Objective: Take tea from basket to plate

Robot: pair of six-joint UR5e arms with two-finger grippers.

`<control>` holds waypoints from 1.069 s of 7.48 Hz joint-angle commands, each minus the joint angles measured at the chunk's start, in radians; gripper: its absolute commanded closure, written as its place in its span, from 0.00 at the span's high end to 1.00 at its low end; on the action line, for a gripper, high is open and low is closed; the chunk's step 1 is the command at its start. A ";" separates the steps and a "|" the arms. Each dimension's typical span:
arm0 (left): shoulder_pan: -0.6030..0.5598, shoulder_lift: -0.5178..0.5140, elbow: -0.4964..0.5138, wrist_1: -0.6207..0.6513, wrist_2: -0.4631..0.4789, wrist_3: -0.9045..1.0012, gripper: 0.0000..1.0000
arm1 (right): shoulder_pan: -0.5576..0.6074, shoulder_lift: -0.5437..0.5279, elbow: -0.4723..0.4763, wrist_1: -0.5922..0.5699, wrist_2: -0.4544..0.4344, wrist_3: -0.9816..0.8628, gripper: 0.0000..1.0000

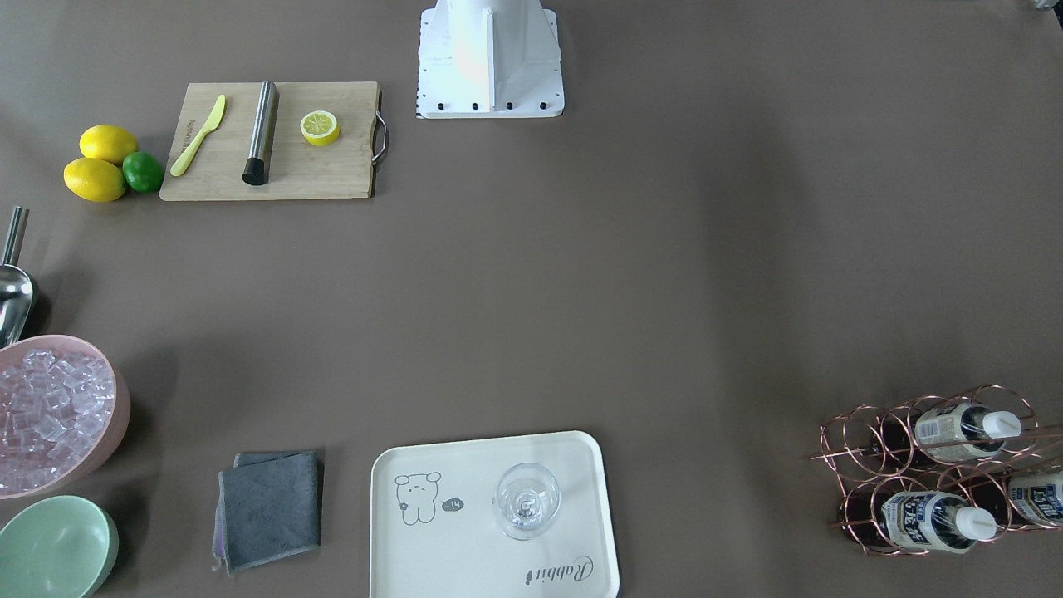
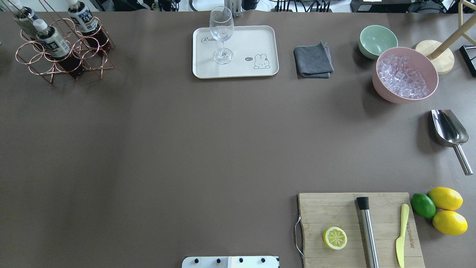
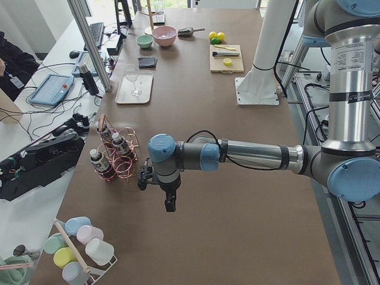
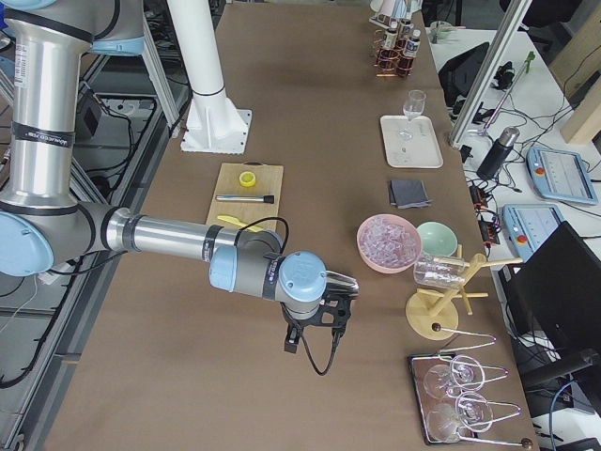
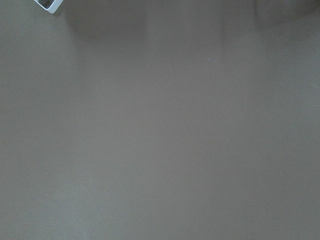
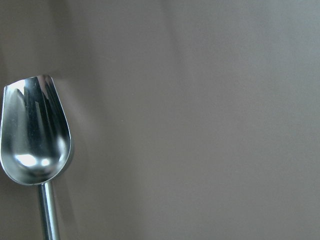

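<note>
The rose-gold wire basket stands at the far left corner of the table and holds three tea bottles with white caps; it also shows in the front view. The cream plate lies at the far middle with a wine glass standing on it. My left gripper hangs above bare table just short of the basket, seen only in the left side view; I cannot tell if it is open. My right gripper shows only in the right side view, state unclear.
A grey cloth, a mint-green bowl and a pink bowl of ice sit right of the plate. A metal scoop lies at the right edge. A cutting board with a lemon half, lemons and a lime is near right.
</note>
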State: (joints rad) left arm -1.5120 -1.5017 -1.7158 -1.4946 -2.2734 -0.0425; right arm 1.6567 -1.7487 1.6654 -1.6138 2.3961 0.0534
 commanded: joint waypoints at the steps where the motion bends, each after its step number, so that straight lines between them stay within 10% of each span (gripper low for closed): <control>1: 0.001 -0.002 -0.004 0.004 0.000 0.000 0.98 | 0.000 0.000 -0.001 0.000 0.001 0.000 1.00; 8: 0.001 -0.002 -0.001 0.001 0.000 0.000 0.98 | 0.000 0.002 -0.003 0.006 -0.002 0.000 1.00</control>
State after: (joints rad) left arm -1.5109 -1.5030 -1.7163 -1.4941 -2.2733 -0.0431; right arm 1.6567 -1.7472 1.6643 -1.6082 2.3963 0.0537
